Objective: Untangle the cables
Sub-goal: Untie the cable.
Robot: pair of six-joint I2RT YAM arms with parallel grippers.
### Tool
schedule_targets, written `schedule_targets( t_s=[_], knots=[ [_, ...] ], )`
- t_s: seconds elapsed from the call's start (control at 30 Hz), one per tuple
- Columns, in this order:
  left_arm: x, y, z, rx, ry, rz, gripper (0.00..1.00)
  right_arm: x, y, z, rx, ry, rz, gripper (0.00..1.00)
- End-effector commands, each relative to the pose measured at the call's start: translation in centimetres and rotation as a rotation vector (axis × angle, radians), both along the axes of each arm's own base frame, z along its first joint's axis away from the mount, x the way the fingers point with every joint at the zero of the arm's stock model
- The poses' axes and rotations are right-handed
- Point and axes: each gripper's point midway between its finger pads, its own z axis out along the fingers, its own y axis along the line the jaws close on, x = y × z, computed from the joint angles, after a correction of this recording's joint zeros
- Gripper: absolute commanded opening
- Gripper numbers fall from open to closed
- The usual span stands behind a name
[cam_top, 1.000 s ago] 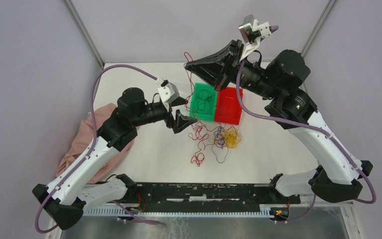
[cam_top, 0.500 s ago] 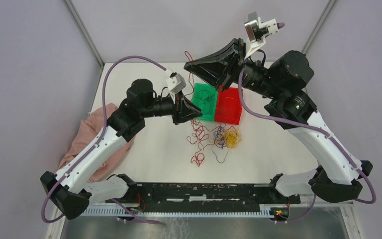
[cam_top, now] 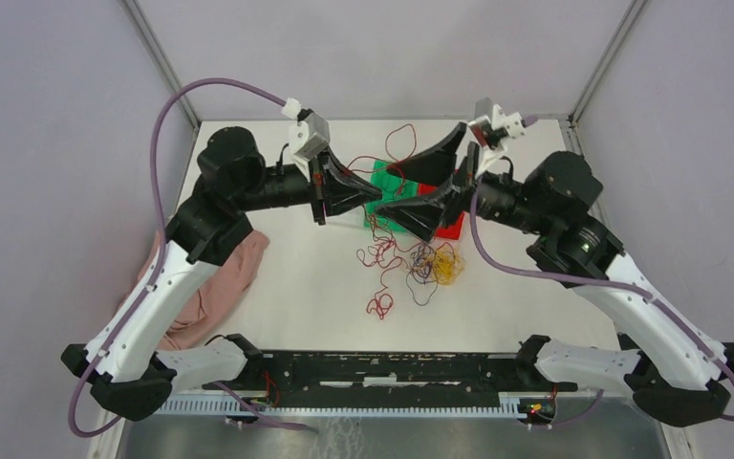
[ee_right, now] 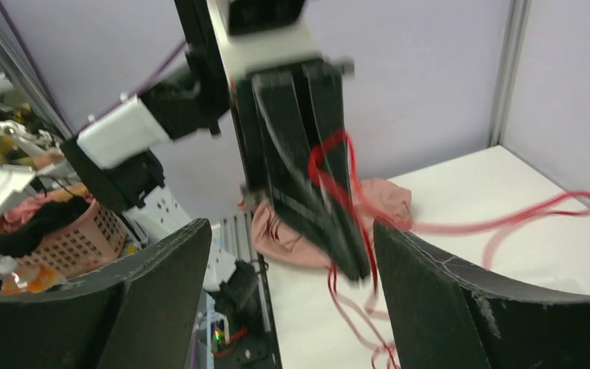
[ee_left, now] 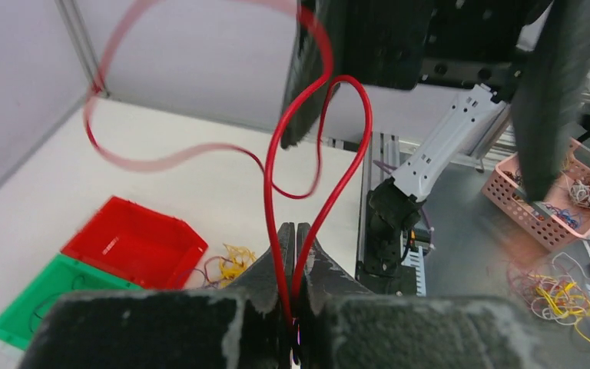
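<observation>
Nearest the arm bases, the main tangle of cables (cam_top: 419, 266) lies on the white table, red and dark strands looping around a small yellow bundle (cam_top: 447, 266), with a pink cloth (cam_top: 212, 287) off to the left. Just beyond the tangle sit the green bin (ee_left: 15, 323) and the red bin (ee_left: 134, 246), side by side. Above them the two grippers meet, and here things have changed within the last second. The left gripper (ee_left: 293, 238), which was open well above the table, has risen and pressed its jaws together on the red cable (ee_left: 268, 177). The right gripper (ee_right: 292, 231), which had held that strand up high, has come down and now stands wide apart, with nothing in its grasp that we can see. We read this as a handover. The red strand arcs freely toward the far edge, while its other end trails down into the tangle, so we judge it only partly freed.
</observation>
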Motion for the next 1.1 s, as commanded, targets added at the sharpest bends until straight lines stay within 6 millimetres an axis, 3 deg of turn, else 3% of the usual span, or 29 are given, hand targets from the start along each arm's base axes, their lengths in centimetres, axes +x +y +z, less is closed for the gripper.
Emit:
schedule_targets(
  t_s=[0.0,0.13,0.27,0.37,0.57,0.77,0.9,1.07],
  knots=[
    [-0.3,0.6,3.6,-0.026,-0.109,0.0,0.03,-3.3,-3.2,0.0,-0.01,-0.158,0.019,0.84],
    [0.5,0.7,5.1,-0.041,-0.152,0.038,0.03,-5.4,-2.8,-4.7,-0.144,-0.163,0.155,0.83],
    [0.9,0.8,6.4,-0.053,-0.187,0.061,0.03,-2.7,-2.5,-7.5,-0.21,-0.135,0.047,0.81],
    [0.7,0.8,6.9,-0.06,-0.181,0.053,0.03,-1.0,-2.0,-7.8,-0.174,-0.155,-0.018,0.79],
    [0.7,0.8,7.2,-0.057,-0.182,0.051,0.03,1.4,0.8,-5.5,-0.049,-0.173,-0.036,0.74],
    [0.8,0.6,7.5,-0.061,-0.173,0.05,0.03,3.8,3.6,-4.8,0.02,-0.134,-0.034,0.57],
    [0.7,0.6,8.0,-0.067,-0.178,0.047,0.03,5.1,4.7,-6.8,0.018,-0.084,-0.046,0.38],
    [0.4,0.8,9.3,-0.082,-0.206,0.046,0.03,6.4,4.8,-11.0,-0.022,-0.02,-0.103,0.29]
  ],
)
